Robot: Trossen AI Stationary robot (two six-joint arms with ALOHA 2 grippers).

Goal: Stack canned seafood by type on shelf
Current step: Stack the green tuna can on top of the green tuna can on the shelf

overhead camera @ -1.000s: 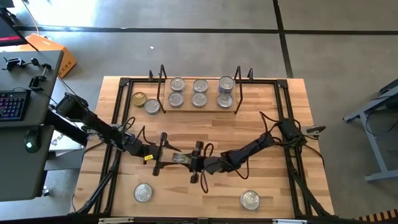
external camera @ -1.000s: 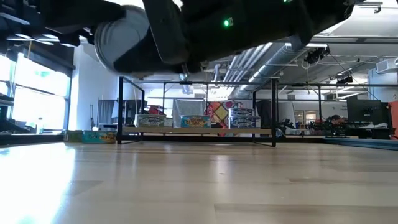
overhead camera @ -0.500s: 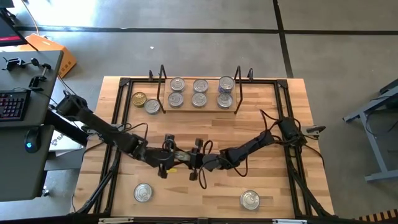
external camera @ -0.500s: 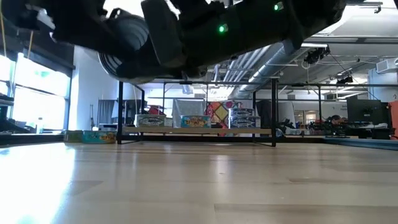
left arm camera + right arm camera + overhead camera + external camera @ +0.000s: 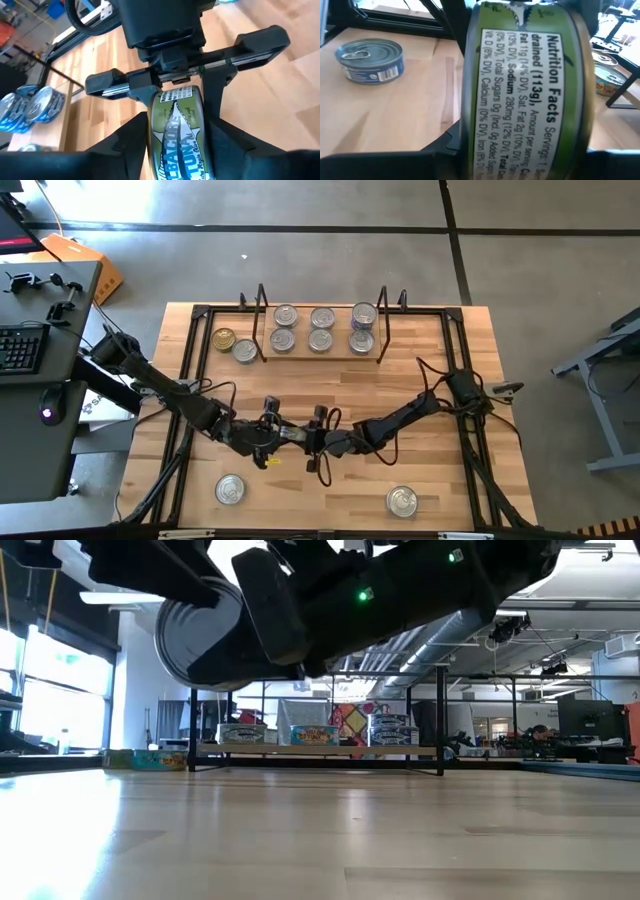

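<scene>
A green-labelled tuna tin (image 5: 177, 135) hangs on edge above the middle of the table, with both grippers meeting at it. My left gripper (image 5: 287, 435) comes from the left and my right gripper (image 5: 312, 440) from the right, the right shut on the tin, the left still open around it. In the low view the tin's silver face (image 5: 190, 635) is well above the board. The shelf (image 5: 320, 354) at the far side carries several silver-lidded tins. A gold-lidded tin (image 5: 224, 338) and a silver one (image 5: 245, 351) rest on the table beside the shelf's left end. My left gripper is open around the tin's two flat ends (image 5: 151, 142), one finger (image 5: 131, 146) on each side, at the part nearest my left wrist. It comes from the table's left, slanting down. The tin stands on edge, clear of the table. My right gripper pinches the same tin across its flat ends at the opposite part (image 5: 175, 94), coming almost level from the table's right. In its own view the label (image 5: 530, 85) fills the gap between the fingers. The tin is lifted clear, on edge.
Two more tins lie near the front edge, one at the left (image 5: 230, 489) and one at the right (image 5: 401, 500). The black frame (image 5: 190, 380) runs round the tabletop. A desk with a keyboard (image 5: 20, 350) stands off the table's left.
My left gripper has turned almost in place, and its fingers now flank the tin. My right gripper has kept the tin in place above the table's middle.
</scene>
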